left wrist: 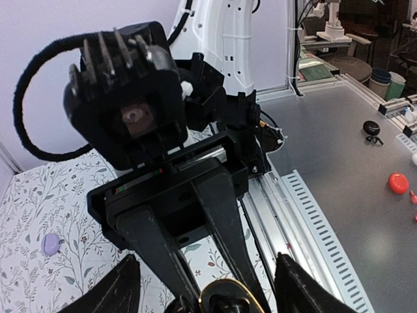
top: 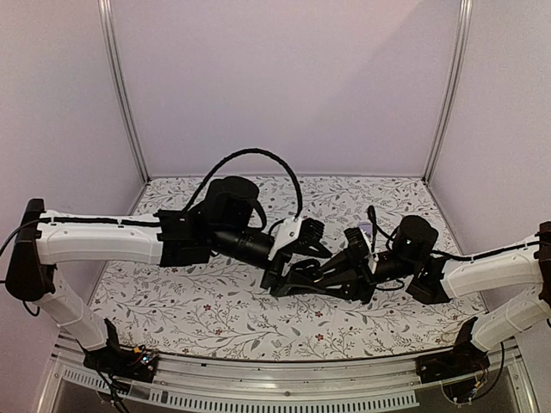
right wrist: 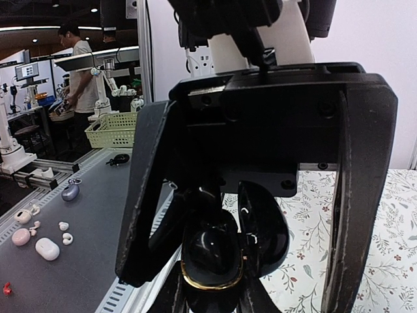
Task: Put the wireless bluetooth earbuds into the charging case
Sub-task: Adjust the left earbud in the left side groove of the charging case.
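The charging case (right wrist: 210,264) is glossy black with a gold rim and is open, its lid (right wrist: 264,225) standing up on the right. My right gripper (right wrist: 212,297) is shut on its base and holds it above the patterned cloth. A rounded glossy black lump (right wrist: 208,241) sits inside the rim; I cannot tell whether it is an earbud. My left gripper (left wrist: 215,293) is open, its fingers (right wrist: 153,195) spread wide on either side of the case. The case rim also shows in the left wrist view (left wrist: 225,293). In the top view both grippers, left (top: 288,275) and right (top: 325,274), meet mid-table and hide the case.
A small lavender piece (left wrist: 51,243) lies on the flowered cloth (top: 215,310); it also shows by the right arm in the top view (top: 366,230). A metal rail (left wrist: 293,222) runs along the table's near edge. Both arms crowd the middle.
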